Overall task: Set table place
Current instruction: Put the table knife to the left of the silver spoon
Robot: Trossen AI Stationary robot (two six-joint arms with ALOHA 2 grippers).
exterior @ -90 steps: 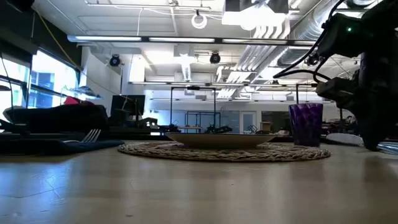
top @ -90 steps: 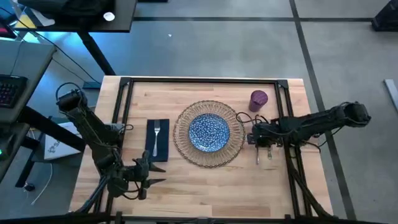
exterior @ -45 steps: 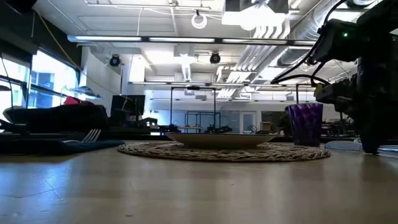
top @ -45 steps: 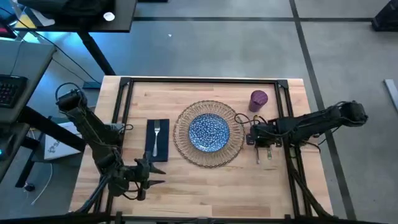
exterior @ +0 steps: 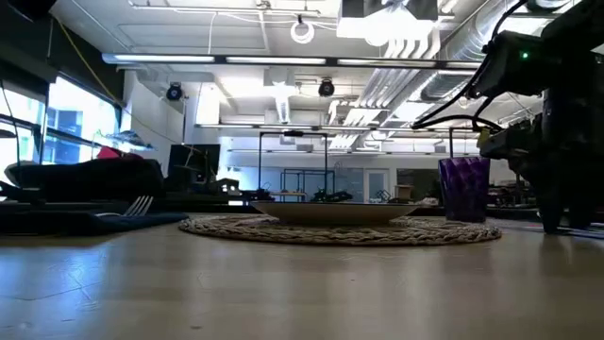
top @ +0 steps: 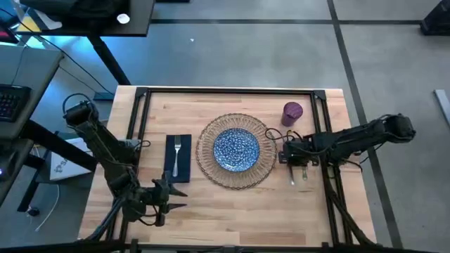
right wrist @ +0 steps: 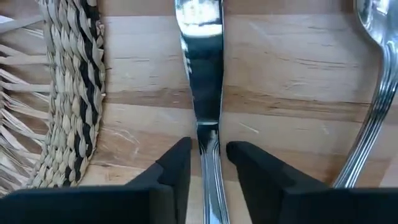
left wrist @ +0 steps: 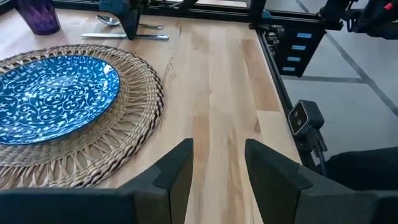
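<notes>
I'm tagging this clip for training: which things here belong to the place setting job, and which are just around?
Part of the job: wicker placemat, blue plate, navy napkin with the fork on it, knife, spoon, purple cup, the table, right gripper straddling the knife, left gripper idle at the near edge.

Just around: keyboard, dark desk.

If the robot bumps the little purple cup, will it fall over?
Probably a gentle bump would only slide it. The purple cup stands upright on bare wooden table, taller than wide, so a hard knock near its rim might tip it. It looks like thin plastic, so likely light. On its side, it would probably roll.
</notes>
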